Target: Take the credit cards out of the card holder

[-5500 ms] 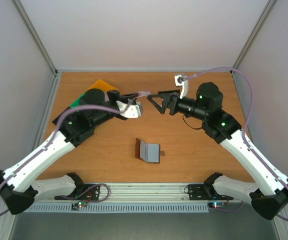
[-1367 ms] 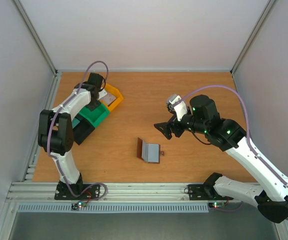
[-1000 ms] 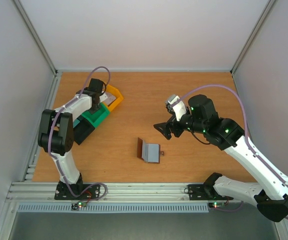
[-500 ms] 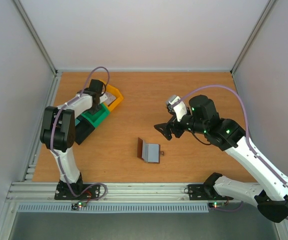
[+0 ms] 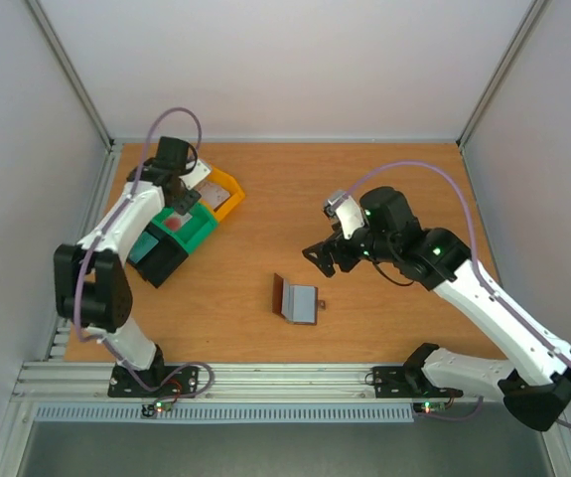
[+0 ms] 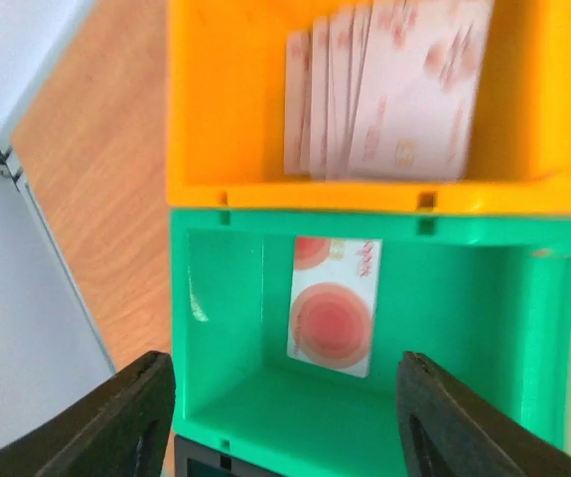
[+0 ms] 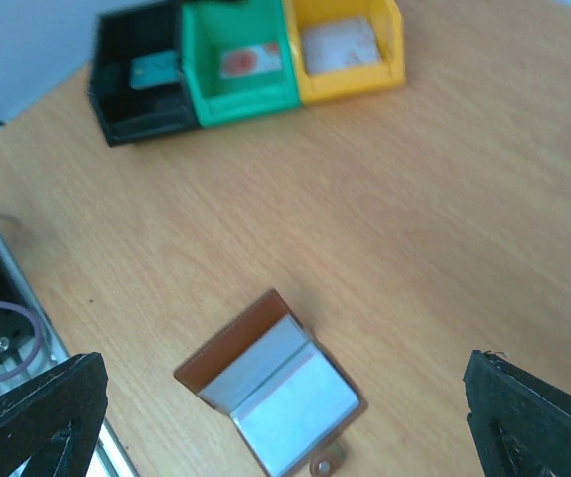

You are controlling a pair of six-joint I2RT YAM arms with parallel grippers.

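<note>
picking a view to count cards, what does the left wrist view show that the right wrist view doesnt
Only left wrist: a close look showing the pale cards in the yellow bin are several, fanned, and the circle print on the red card in the green bin. Only right wrist: the card holder lying open on the table, and the black bin with a teal item inside. Both: the yellow and green bins side by side, each holding cards.

Table (image 5: 265, 179) viewed whole from high behind. Green bin (image 6: 523, 328) framed close, at a slant, by left wrist; shared, farther off, by right wrist.
</note>
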